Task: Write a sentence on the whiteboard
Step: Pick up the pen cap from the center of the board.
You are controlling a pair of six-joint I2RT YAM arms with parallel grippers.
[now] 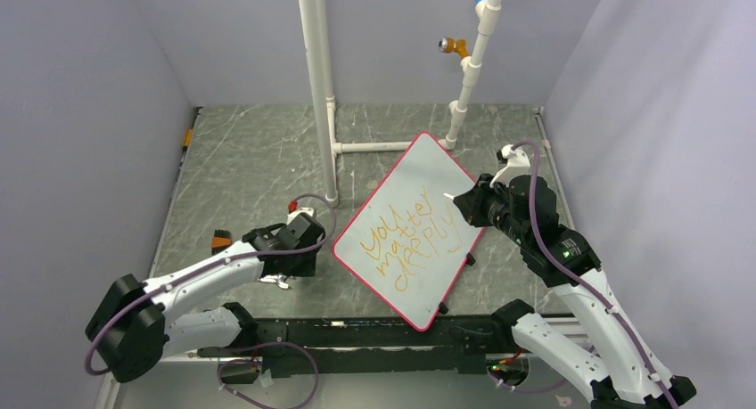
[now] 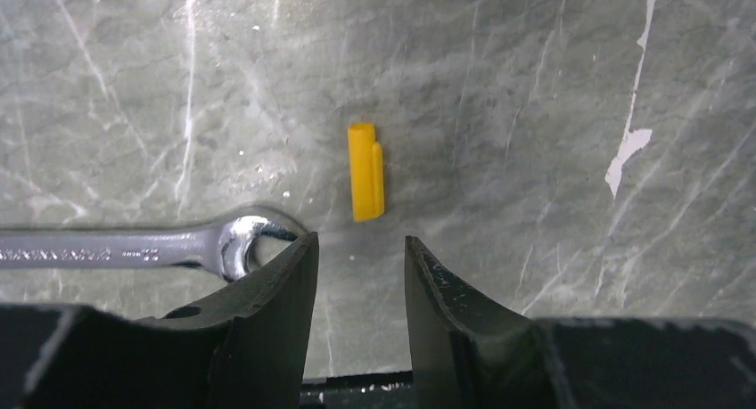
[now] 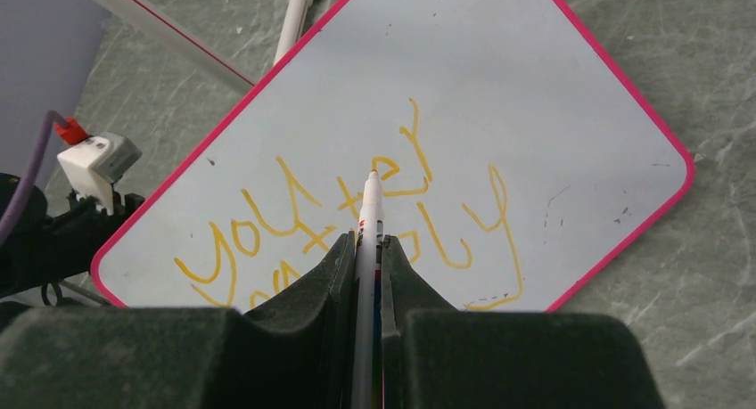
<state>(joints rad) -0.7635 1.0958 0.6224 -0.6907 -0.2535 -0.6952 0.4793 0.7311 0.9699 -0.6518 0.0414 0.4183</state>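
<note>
On veined marble [image 1: 258, 159], red-rimmed whiteboard [image 1: 419, 173], looping orange sentence [image 1: 406, 244], slim marker [image 3: 369, 213]

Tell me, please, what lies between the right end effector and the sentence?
A marker held by that end effector, tip toward the sentence; right wrist view.

You get bright, even light; only the shiny steel wrench [image 2: 134, 246] left of the left gripper [image 2: 357, 249] shows glare.
</note>
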